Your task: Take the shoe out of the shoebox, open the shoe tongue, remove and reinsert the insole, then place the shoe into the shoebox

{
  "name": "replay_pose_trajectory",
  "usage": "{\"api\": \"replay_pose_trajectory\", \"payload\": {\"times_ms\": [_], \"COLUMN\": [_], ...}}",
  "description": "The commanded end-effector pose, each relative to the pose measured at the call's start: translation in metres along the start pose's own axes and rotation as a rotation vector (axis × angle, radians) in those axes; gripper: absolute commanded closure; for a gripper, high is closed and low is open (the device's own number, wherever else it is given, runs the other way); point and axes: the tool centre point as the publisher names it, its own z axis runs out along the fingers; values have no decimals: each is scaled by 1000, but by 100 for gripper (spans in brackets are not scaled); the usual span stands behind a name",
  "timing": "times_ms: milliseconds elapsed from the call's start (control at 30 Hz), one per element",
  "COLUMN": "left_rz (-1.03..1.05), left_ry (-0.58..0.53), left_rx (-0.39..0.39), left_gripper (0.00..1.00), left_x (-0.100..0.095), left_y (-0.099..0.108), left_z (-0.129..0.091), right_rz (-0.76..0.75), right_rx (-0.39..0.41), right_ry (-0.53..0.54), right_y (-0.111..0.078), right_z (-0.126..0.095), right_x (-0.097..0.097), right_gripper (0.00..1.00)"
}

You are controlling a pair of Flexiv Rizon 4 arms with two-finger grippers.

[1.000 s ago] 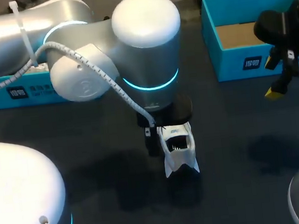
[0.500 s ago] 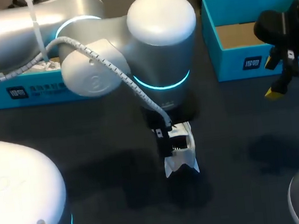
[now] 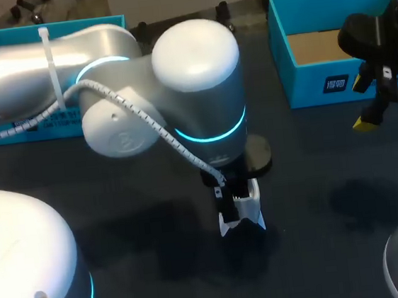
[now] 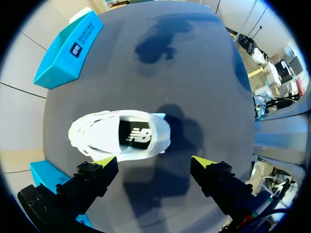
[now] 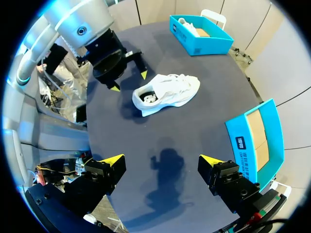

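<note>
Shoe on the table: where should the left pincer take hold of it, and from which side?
Grip the shoe across its heel collar, coming straight down. It stands on its sole, opening up, and the left pincer hangs open above it; the collar's two sides probably suit a pinch best.

White shoe point(image 4: 92, 138), black insole point(image 4: 133, 136) with white logo; turquoise shoebox point(image 3: 306, 81), brown inside; dark grey table point(image 3: 316, 179); right gripper point(image 5: 161, 159) yellow-tipped; left arm point(image 3: 198, 71) silver, cyan-ringed.
</note>
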Motion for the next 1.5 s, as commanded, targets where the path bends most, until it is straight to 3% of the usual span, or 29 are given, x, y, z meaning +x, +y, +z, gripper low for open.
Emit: {"api": "replay_pose_trajectory", "payload": {"times_ms": [33,167,400,1133,1400,1500], "left_rz": [-2,-32,-24,24,32,35], "left_ry": [11,4,11,-2,4,1], "left_rx": [30,59,44,3,-13,-18], "left_gripper": [0,0,0,0,0,13], "left_x": [2,5,7,14,18,19], "left_y": [-8,-17,-26,-22,-23,-24], "left_z": [16,25,43,93,98,100], "right_rz": [1,1,1,1,1,1], "right_rx": [4,4,4,4,4,4], "right_ry": [3,3,3,3,3,3], "right_y": [1,1,1,1,1,1], "right_z": [1,1,1,1,1,1], "right_x": [-2,-2,-2,-2,-2,-2], "right_gripper": [0,0,0,0,0,0]}}
